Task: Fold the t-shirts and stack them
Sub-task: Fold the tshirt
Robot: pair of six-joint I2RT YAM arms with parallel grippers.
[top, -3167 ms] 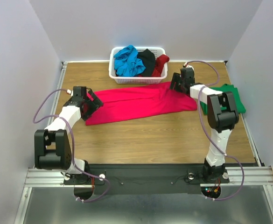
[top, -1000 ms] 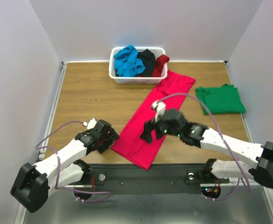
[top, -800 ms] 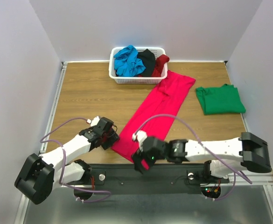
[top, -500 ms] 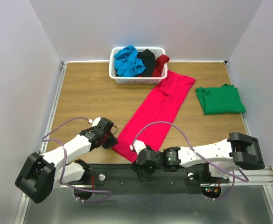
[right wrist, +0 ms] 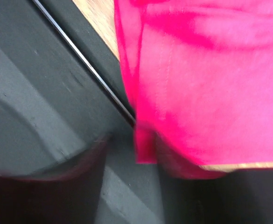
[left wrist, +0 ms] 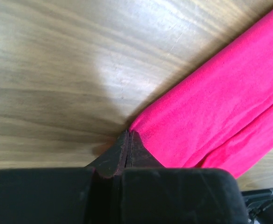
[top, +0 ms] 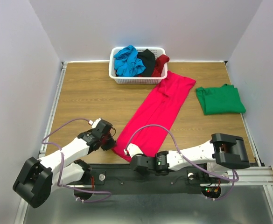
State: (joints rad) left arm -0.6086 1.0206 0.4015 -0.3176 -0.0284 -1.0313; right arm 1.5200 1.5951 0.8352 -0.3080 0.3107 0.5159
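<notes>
Jaws of the left arm [top: 73,149] are pressed flat together, only a hairline seam between the dark fingers [left wrist: 120,156], and the near corner of the pink-red t-shirt [top: 157,109] is caught at their very tip. In the left wrist view the cloth is smooth, matte knit, doubled over with a soft rounded fold along its edge, lying on pale wood grain.

The right arm [top: 197,151] reaches low across the near edge, its jaws over the black rail [top: 122,175]. The right wrist view is blurred: a small tab of pink-red cloth hangs down between dark shapes, with a line of stitching above it, and I cannot tell whether those jaws are closed or apart.

The pink-red t-shirt runs as a long, narrow folded strip from just in front of the white lattice basket [top: 136,79] diagonally away from it to both arms. The basket's plastic walls hold crumpled blue [top: 127,60], black [top: 148,58] and dark red [top: 161,64] t-shirts. A green t-shirt [top: 220,99] lies folded into a flat rectangle on the desk [top: 89,98], to the right of the basket and nearer the arms.
</notes>
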